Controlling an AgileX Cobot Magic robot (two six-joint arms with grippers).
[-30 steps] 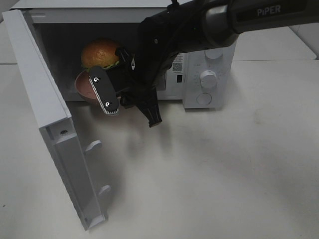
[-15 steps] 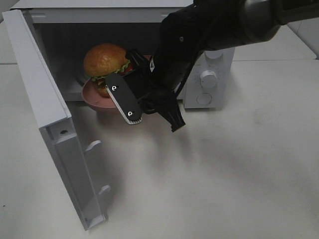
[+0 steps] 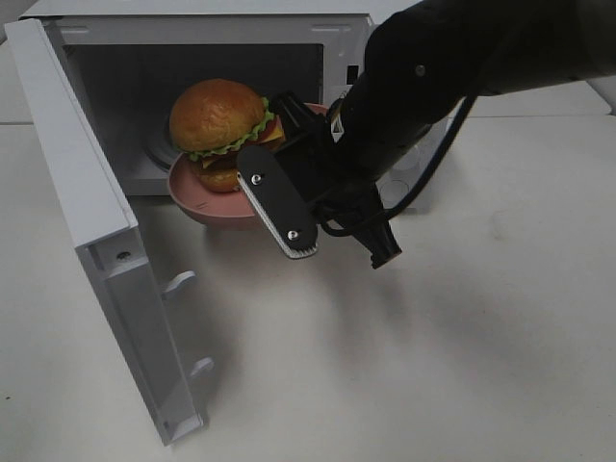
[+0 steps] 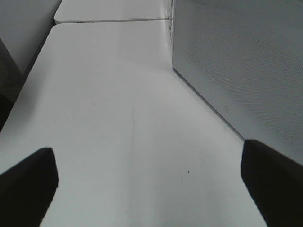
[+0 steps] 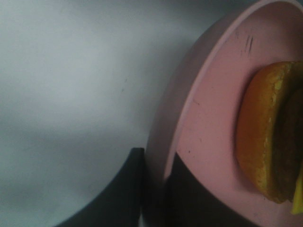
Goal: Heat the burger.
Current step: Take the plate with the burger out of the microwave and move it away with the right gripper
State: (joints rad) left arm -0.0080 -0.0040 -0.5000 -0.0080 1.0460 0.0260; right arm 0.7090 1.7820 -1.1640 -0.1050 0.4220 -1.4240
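The burger [image 3: 219, 117], with a brown domed bun and green and dark filling, sits on a salmon-pink dish [image 3: 197, 197]. The dish hangs at the mouth of the open white microwave [image 3: 207, 29], off its floor. My right gripper [image 5: 158, 165] is shut on the dish's rim, one finger inside the dish and one outside. Its black body [image 3: 327, 183] and arm cover the dish's right side. In the right wrist view the dish [image 5: 213, 118] and the burger's bottom bun [image 5: 262, 132] fill the right half. My left gripper [image 4: 151, 184] is open and empty over bare table.
The microwave door [image 3: 87, 192] stands swung open to the left, reaching toward the table's front edge. The white tabletop [image 3: 433, 366] spreads in front and to the right. The left wrist view shows the microwave's open door beside that gripper.
My right gripper has moved right and outward from the microwave cavity, carrying the dish and burger with it. They now look larger and closer to the opening's front.
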